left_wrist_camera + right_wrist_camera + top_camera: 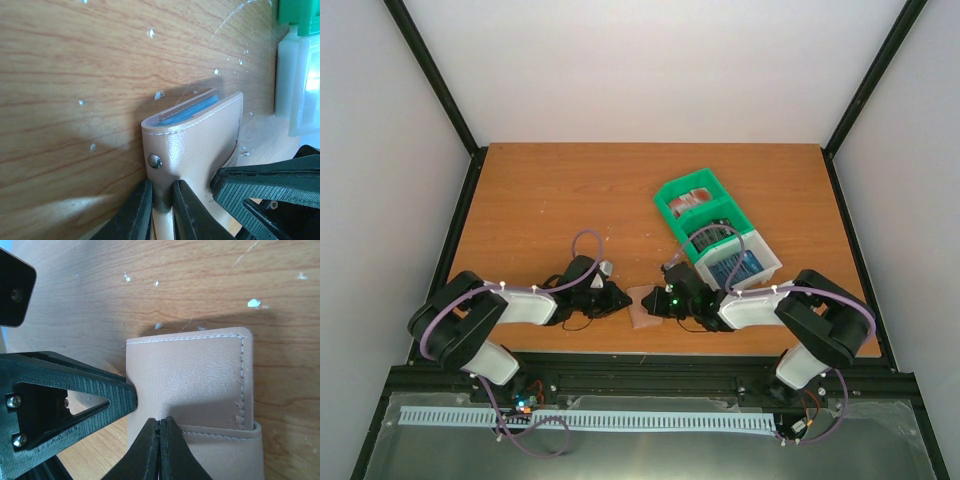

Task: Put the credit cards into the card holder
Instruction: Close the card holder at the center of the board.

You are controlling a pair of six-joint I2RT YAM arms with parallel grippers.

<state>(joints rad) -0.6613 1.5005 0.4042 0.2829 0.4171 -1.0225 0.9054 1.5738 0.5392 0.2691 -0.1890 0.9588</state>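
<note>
The card holder (190,375) lies near the front edge of the bench (550,200), midway between the two arms, with the edge of a blue card (192,109) showing in its open mouth.

The main risk, as I judge it, is that the holder is gripped only at its edges. If either arm pulls or twists, the smooth leather could slip free, the mouth could close, or the card could slide back out. Both sets of jaws also crowd the same small holder, so a careless move could knock them together.

The left jaws are clamped on the holder's near edge, just beside the metal snap. The right jaws are pressed together at the edge of the upper flap. I cannot tell whether they have caught any leather.

The left arm (520,305) and the right arm (760,305) reach low and inward across the front of the bench, wrists almost level, their tips nearly meeting over the holder. The green-and-white tray (685,184) with the remaining cards (735,268) sits behind the right arm, apart from the holder.
</note>
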